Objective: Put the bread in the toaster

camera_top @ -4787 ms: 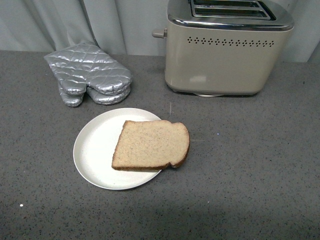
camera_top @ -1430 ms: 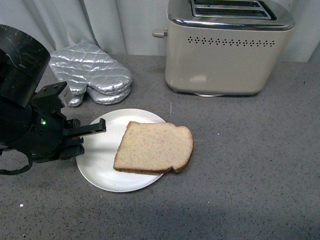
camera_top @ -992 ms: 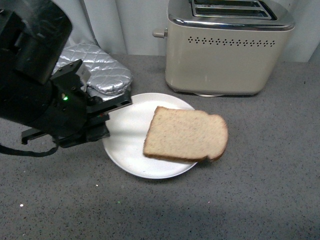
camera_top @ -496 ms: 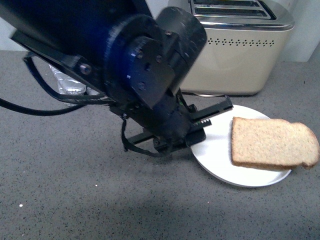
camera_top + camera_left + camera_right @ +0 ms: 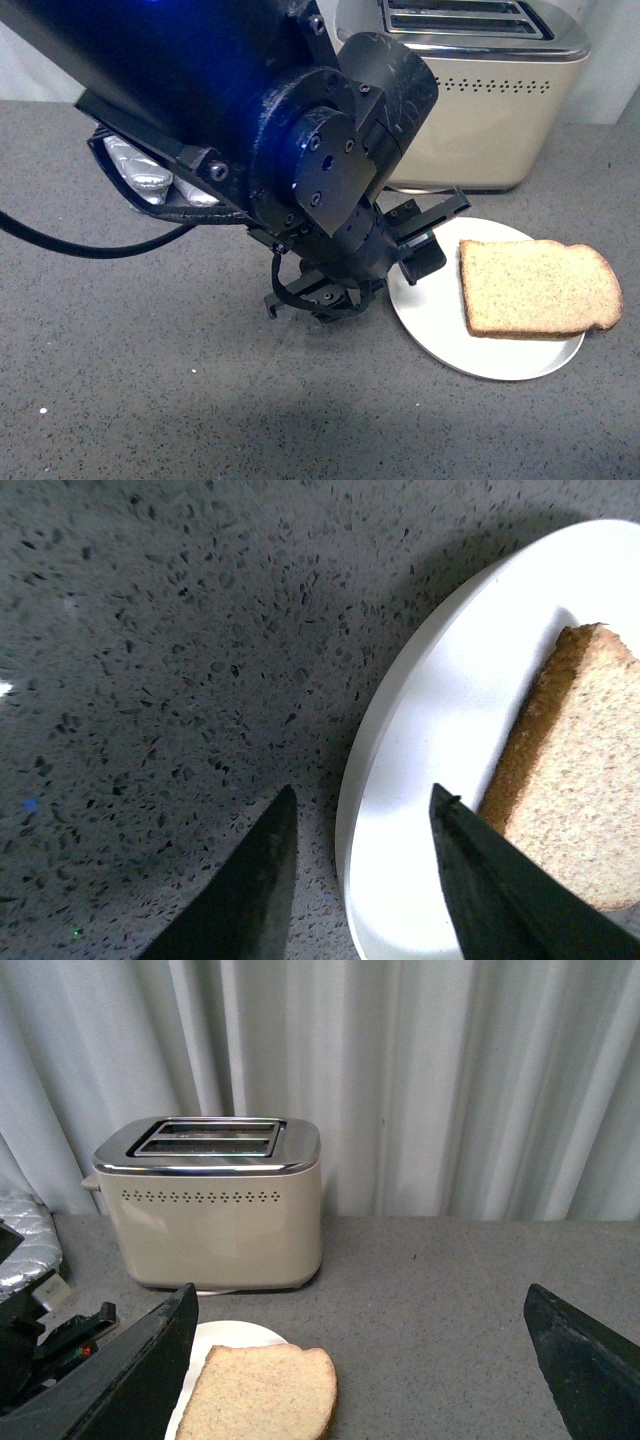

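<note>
In the front view, the left gripper (image 5: 432, 238) sits at the far-left rim of the white plate (image 5: 432, 312). Its fingers (image 5: 443, 209) are apart and hold nothing. The bread (image 5: 536, 288) lies flat on the plate's far-right half, with its rounded end hanging past the rim. The cream toaster (image 5: 480, 105) stands just behind the plate, its two slots uncovered. A silver oven mitt (image 5: 138, 170), largely hidden by the black arm, lies well to the plate's left on the grey speckled desk (image 5: 150, 400).

In the left wrist view, the two dark fingers (image 5: 255, 880) are spread, one over the desk (image 5: 150, 630) and the other over the plate (image 5: 430, 730). The plate's rim lies between them. Whether either finger touches the plate cannot be told. The bread (image 5: 580, 800) rests on the plate beyond the fingers and apart from them.

In the right wrist view, the right gripper (image 5: 360, 1295) hangs above the desk, away from the plate (image 5: 212, 1337), with its fingers (image 5: 140, 1370) wide apart and empty. The bread (image 5: 262, 1392) lies on the plate, and the toaster (image 5: 215, 1215) stands directly behind it in front of a pale curtain (image 5: 420, 1080).
</note>
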